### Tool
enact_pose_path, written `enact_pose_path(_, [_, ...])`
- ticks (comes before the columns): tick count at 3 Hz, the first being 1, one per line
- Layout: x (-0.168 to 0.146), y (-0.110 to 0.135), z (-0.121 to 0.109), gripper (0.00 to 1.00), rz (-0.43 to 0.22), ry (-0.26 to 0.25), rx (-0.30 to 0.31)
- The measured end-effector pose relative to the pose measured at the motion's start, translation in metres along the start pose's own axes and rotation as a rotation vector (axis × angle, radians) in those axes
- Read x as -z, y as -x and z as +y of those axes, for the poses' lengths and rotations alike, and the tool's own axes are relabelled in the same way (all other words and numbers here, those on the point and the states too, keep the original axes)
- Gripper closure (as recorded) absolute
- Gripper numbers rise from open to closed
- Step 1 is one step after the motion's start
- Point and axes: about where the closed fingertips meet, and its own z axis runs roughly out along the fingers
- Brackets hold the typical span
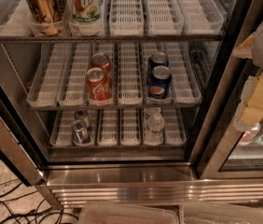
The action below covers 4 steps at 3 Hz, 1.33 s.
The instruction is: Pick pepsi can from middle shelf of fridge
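Gripper [257, 101] at right edge, its state unclear; pepsi can [159, 82] well apart, leftward.

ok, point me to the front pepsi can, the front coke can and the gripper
front pepsi can [160, 81]: camera view, on its blue side above the logo.
front Coca-Cola can [99, 87]: camera view, on its red side.
gripper [260, 99]: camera view, far right of the picture, on its pale body.

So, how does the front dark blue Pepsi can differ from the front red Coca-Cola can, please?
The front dark blue aluminium Pepsi can shows a round logo; the front red Coca-Cola can shows white script. The Pepsi can stands right of the Coca-Cola can, one empty tray between. Both stand upright on the middle shelf. The gripper is at far right.
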Motion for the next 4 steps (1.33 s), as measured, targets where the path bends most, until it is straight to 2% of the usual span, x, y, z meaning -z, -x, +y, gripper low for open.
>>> enact_pose_path(1, [0.000,0.000,0.000,0.00,0.000,0.000,0.000])
enact_pose_path(2, [-0.020,0.017,0.007,0.00,-0.011,0.025,-0.001])
enact_pose_path(3, [-0.050,0.050,0.031,0.00,-0.057,0.069,0.022])
enact_pose_path(4, [-0.080,0.085,0.066,0.00,-0.140,0.111,0.031])
